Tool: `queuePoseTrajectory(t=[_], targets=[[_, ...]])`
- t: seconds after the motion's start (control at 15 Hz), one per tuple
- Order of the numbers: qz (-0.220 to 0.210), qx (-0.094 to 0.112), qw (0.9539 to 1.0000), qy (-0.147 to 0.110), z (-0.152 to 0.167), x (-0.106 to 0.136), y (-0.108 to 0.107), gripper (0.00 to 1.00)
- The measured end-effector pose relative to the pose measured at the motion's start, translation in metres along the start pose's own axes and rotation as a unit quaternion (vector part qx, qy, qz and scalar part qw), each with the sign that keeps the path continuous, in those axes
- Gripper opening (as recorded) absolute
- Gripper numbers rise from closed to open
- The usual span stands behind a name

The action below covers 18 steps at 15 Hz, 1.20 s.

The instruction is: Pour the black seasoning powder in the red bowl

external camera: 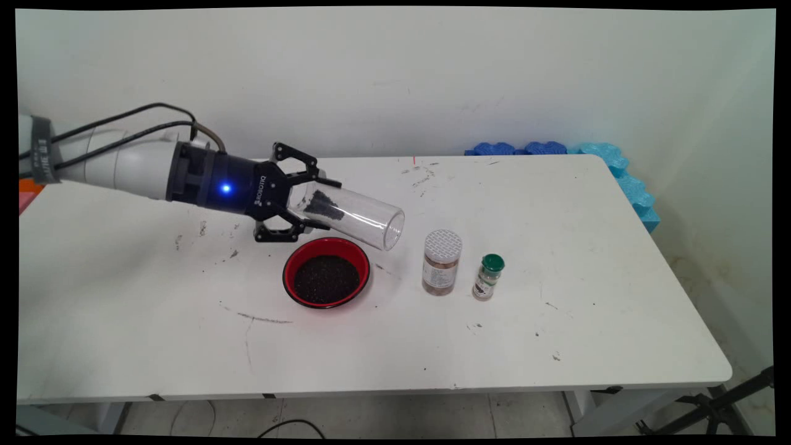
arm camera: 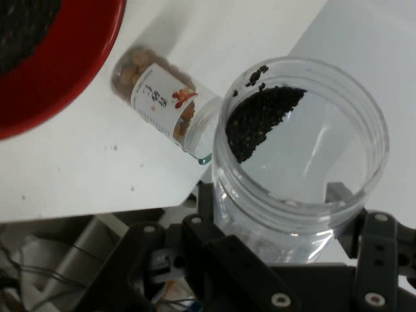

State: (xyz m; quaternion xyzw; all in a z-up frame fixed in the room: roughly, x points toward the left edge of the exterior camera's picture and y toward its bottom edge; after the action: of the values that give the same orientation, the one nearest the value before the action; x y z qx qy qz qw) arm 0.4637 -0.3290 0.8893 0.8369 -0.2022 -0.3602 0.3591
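The end effector (external camera: 290, 207) is clamped on a clear plastic jar (external camera: 349, 213), gripping it near its closed base, with one finger above and one below the wall. The jar hangs tilted almost on its side, its open mouth pointing right and slightly down, above the far right edge of a red bowl (external camera: 326, 272) without touching it. A small heap of dark granules (external camera: 322, 206) lies inside the jar near the base end; in the hand view the same granules (arm camera: 260, 120) cling to one side of the wall, with a few stray grains near the rim.

The red bowl stands on the white surface (external camera: 556, 321) and already holds a flat layer of similar dark granules. Just to the right of it stands a spice jar with a white perforated lid (external camera: 442, 261), and beside that a smaller bottle with a green cap (external camera: 489, 277); the two are close but apart.

The clear jar looks light and thin-walled, stiff enough to hold but likely to flex or crack under a hard squeeze, and its smooth wall is probably slippery. The hold near the base seems sensible: that end is stiffer, and the mouth stays free. The loose granules will shift readily with any change of tilt
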Motion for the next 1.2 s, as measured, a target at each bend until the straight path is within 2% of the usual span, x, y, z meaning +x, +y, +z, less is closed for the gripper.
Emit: queuePoseTrajectory(t=[0.13, 0.27, 0.53, 0.6, 0.8, 0.87, 1.0, 1.2], targets=[[0.047, 0.007, 0.9989, 0.001, -0.001, -0.002, 0.008, 0.0], [0.099, 0.014, 0.995, 0.0, -0.001, -0.005, 0.017, 0.0], [0.193, 0.025, 0.9808, -0.007, -0.004, -0.013, 0.031, 0.0], [0.216, 0.027, 0.9759, -0.009, -0.005, -0.015, 0.034, 0.0], [0.288, 0.036, 0.9566, -0.022, -0.008, -0.022, 0.043, 0.0], [0.313, 0.039, 0.9485, -0.028, -0.008, -0.025, 0.045, 0.0], [0.361, 0.042, 0.9309, -0.037, -0.009, -0.031, 0.05, 0.0], [0.427, 0.045, 0.902, -0.044, -0.01, -0.038, 0.058, 0.0]])
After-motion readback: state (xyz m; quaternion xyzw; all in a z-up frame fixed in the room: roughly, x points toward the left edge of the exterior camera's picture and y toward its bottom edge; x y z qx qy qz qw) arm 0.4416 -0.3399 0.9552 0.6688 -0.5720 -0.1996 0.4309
